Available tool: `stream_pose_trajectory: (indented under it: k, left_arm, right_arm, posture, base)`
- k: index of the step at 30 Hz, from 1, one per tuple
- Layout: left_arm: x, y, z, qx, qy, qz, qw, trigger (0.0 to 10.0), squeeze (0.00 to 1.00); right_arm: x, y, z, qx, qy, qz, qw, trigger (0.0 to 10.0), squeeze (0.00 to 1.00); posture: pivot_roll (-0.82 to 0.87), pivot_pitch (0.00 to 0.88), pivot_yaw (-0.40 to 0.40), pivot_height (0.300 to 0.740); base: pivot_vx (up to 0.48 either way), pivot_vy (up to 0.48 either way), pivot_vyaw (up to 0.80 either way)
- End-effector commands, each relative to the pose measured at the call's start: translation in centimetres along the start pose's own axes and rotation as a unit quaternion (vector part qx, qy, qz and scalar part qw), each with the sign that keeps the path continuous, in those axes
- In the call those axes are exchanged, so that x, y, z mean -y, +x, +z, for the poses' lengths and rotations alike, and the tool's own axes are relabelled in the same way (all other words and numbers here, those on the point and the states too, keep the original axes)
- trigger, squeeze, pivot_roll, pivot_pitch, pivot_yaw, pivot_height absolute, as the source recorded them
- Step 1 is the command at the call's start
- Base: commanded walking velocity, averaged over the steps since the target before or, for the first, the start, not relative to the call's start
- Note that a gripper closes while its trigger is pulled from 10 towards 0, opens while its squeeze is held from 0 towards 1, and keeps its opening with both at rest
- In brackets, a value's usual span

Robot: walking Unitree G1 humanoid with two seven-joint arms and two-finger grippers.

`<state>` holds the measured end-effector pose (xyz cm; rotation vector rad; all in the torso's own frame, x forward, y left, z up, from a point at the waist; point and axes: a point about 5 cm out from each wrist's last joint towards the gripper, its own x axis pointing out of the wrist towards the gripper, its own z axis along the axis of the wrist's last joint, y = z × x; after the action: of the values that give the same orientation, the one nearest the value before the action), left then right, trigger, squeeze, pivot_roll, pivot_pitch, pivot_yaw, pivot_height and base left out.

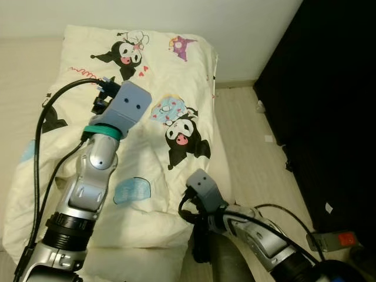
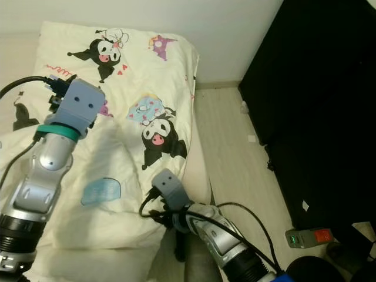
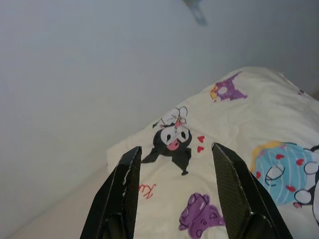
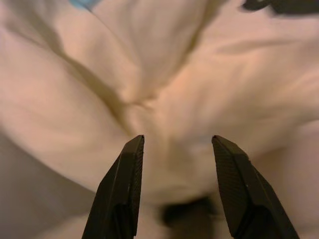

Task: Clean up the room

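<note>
So the cream cartoon-print duvet is lying rumpled across the bed, up against the white wall. The left gripper hangs above it, fingers spread, holding nothing. The right gripper sits low at the duvet's near edge, fingers apart too; it's blurry, so contact is hard to call.

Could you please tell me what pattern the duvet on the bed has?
The duvet is cream with black, purple and blue cartoon characters, clearest in the left eye view.
</note>
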<state>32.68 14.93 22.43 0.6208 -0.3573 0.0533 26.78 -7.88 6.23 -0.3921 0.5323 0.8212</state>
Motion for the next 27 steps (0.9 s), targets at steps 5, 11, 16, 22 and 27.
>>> stream_pose_trajectory:
  k: [5,11,16,22,27]
  left_arm:
    - [0.6,0.1,-0.2,0.0,0.005,-0.006,1.0,10.0,0.0]
    - [0.4,0.2,-0.2,-0.001,0.005,0.003,1.0,10.0,0.0]
    - [0.4,0.2,-0.3,-0.002,0.005,0.004,1.0,10.0,0.0]
    - [0.7,0.4,-0.3,-0.003,0.004,0.005,1.0,10.0,0.0]
    - [0.8,0.6,-0.1,-0.002,0.003,0.005,1.0,10.0,0.0]
  right_arm:
    - [0.5,-0.6,-0.4,0.031,-0.137,-0.019,0.99,10.0,0.0]
    - [-1.5,-1.0,1.1,0.125,-0.244,0.082,0.958,10.0,0.0]
    - [-2.5,-0.7,0.9,0.128,-0.27,0.125,0.946,10.0,1.0]
    - [-4.1,-0.2,0.3,0.116,-0.305,0.198,0.924,10.0,1.0]
    - [-5.5,0.4,-1.8,0.07,-0.355,0.273,0.891,10.0,1.0]
  posture:
    - [-0.05,0.245,0.013,0.74]
    - [-0.04,0.247,0.009,0.74]
    - [-0.04,0.245,0.008,0.74]
    - [-0.03,0.246,0.011,0.74]
    - [-0.02,0.252,0.012,0.74]
  base:
    - [0.0,0.0,0.0]
    - [0.0,0.0,0.0]
    - [0.0,0.0,0.0]
    - [0.0,0.0,0.0]
    - [0.0,0.0,0.0]
